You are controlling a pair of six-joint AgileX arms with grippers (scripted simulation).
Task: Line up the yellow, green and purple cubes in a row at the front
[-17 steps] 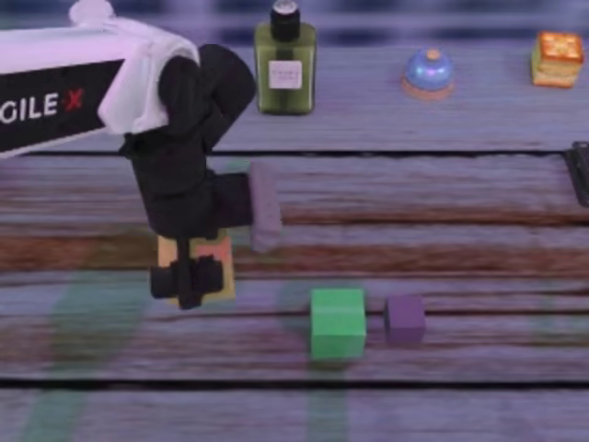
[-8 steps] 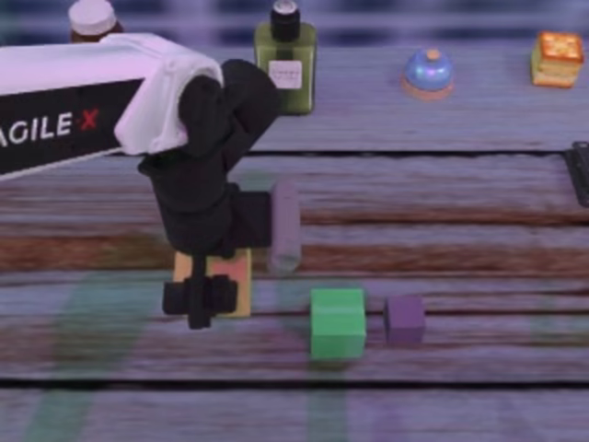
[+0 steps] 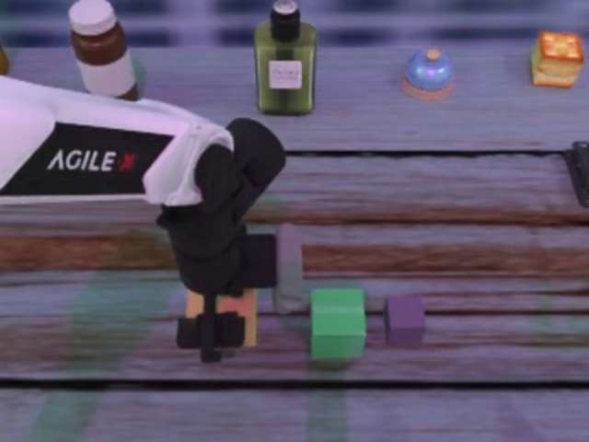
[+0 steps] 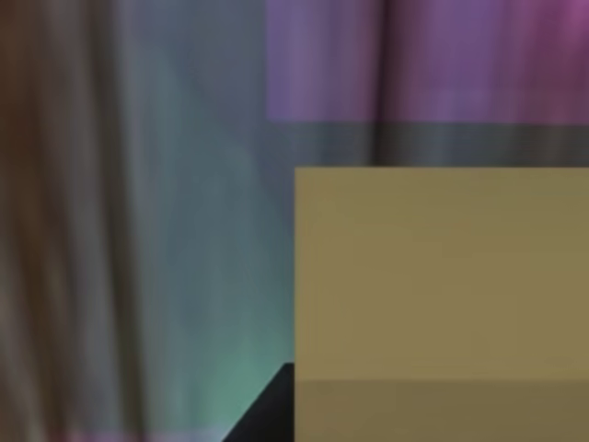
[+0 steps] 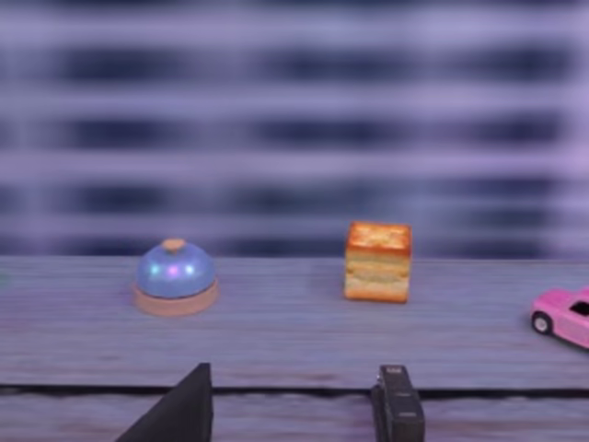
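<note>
Left gripper (image 3: 213, 330) clamped on yellow cube (image 3: 247, 318), low over front worktop (image 3: 460, 184), left of green cube (image 3: 338, 321) and purple cube (image 3: 404, 319). Best set down level, aligned, just beside green.

A: What fills the left wrist camera?

B: Mostly the yellow cube (image 4: 442, 276), very close, taking the lower right part. Its broad face is flat and plain, with a darker band along its lower edge.

A: Anything of the hand?

B: A dark wedge (image 4: 262, 414) touching the cube's lower corner; I cannot tell what part it is.

A: And behind?

B: The streaked worktop (image 4: 120, 230), brownish at one side, greenish beside the cube, purple beyond it.
</note>
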